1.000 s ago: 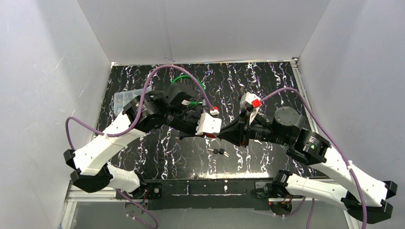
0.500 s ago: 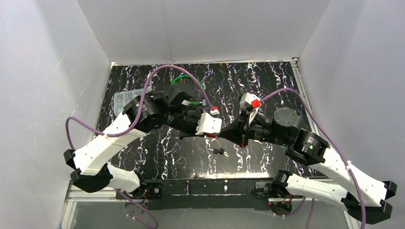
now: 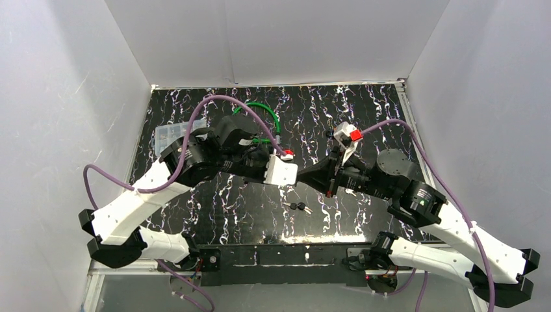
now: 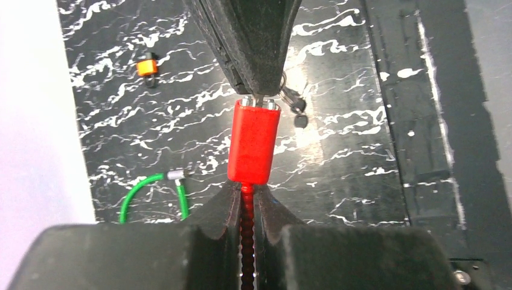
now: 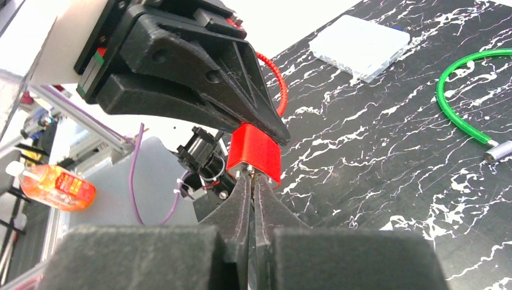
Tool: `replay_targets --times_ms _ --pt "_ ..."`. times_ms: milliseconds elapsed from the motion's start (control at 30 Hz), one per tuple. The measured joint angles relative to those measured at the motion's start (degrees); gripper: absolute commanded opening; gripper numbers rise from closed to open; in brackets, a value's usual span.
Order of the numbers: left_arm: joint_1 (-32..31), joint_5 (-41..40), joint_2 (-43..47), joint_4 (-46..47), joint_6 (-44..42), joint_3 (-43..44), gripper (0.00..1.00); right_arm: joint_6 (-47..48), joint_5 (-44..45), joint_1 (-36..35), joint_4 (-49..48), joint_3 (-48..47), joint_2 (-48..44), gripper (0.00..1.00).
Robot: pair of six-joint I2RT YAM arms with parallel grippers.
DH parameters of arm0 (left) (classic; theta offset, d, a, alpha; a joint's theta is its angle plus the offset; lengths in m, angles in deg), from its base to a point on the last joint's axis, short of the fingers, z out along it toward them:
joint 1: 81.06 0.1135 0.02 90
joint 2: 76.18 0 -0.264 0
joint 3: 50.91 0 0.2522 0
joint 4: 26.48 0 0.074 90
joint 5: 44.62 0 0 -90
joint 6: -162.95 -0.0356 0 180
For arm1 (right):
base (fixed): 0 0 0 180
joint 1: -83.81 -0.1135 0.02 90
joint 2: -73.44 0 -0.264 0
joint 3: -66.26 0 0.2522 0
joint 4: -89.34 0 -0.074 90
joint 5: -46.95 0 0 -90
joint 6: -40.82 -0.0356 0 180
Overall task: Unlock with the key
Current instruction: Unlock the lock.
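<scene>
We begin with the black marbled table [image 3: 364, 110], over which the two arms meet tip to tip in the air. The left gripper [image 4: 247, 192] is clenched on the red cable [image 4: 246, 211], just behind the red lock body [image 4: 253, 142], so the lock hangs free beyond its fingers. The right gripper [image 5: 252, 181] is pressed shut, with its tips touching the silver end face of the lock body. We cannot tell if a key sits between these tips, because the place is too small and hidden. A small bunch of keys [image 3: 297, 207] lies on the table below the meeting point, apart from both grippers. We think the danger is in the turning. The lock is held only by its flexible cable, so the body may rotate together with the wrist and the cylinder will not open. The narrow tips may also slip off, or bend a key that is not straight in the hole.
</scene>
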Motion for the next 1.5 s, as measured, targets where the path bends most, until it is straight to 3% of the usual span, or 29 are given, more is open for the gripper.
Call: replay_targets --times_ms 467,700,1233,1300,1367,1433,1500 --pt "-0.25 -5.69 6.68 18.03 -13.14 -12.81 0.0 -10.56 1.44 4.79 -6.24 4.54 -1.48 0.01" --pt "-0.28 -8.92 8.13 30.05 -20.73 -18.02 0.0 -20.38 -6.39 14.7 -11.52 6.41 -1.38 0.01" --pt "-1.1 -10.08 13.33 48.79 -41.39 -30.6 0.0 -28.54 -14.38 20.12 -17.87 9.69 -1.13 0.01" --pt "-1.26 -10.06 13.66 49.88 -42.99 -31.12 0.0 -28.62 -14.86 20.24 -18.39 9.73 -1.13 0.2" --pt "-1.4 -10.05 13.95 50.69 -44.2 -31.57 0.0 -28.84 -15.12 20.34 -18.58 9.73 -1.2 0.5" --pt "-1.65 -9.72 14.03 52.22 -45.35 -32.18 0.0 -28.91 -14.87 20.35 -18.06 9.76 -1.63 0.66" --pt "-1.88 -9.43 14.4 53.82 -46.26 -32.72 0.0 -28.73 -14.31 20.61 -17.01 9.8 -2.37 0.72"
